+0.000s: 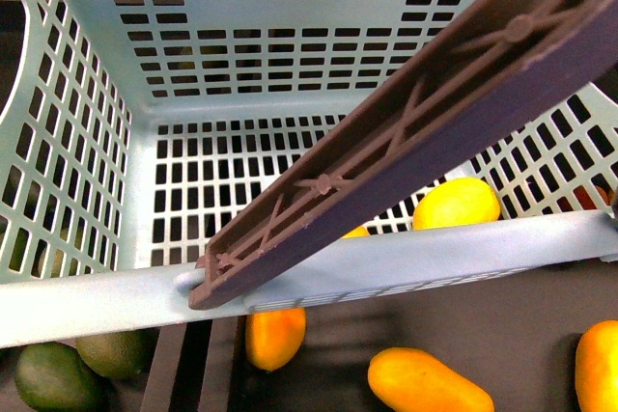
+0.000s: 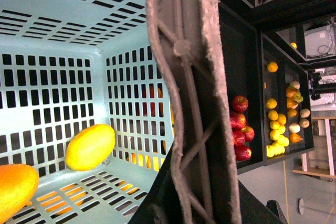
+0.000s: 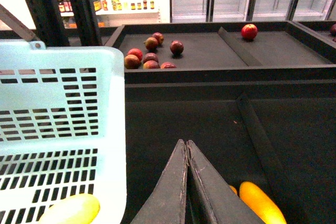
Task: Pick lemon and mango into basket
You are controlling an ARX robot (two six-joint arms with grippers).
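- Basket (image 3: 63,103): stands just beside the right gripper (image 3: 185,145), with one slotted wall alongside the fingers. Two fruits lie on its floor.
- Handle (image 2: 184,77): swung up across the basket mouth, it runs straight out from the left gripper (image 2: 197,203) and fills that wrist view. Dark shapes flank its near end: the gripper's fingers, which clamp it.
- Dark tray (image 3: 210,114): lies under and ahead of the right gripper, outside the basket.
- Right gripper: fingers pressed together with nothing between them, hanging over the tray.
- Mango (image 2: 16,190): on the basket floor, below the left gripper, near the lemon (image 2: 90,146) but apart from it.
- Loose mango (image 3: 260,203): in the tray, just beneath the right gripper; judged surplus to the task.
- Lemon: on the basket floor, close against a slotted wall.
- Finding: both fruits appear delivered, so the picking step looks complete. The next move calls only for drawing the right arm away clear of the basket rim and holding the handle steady.
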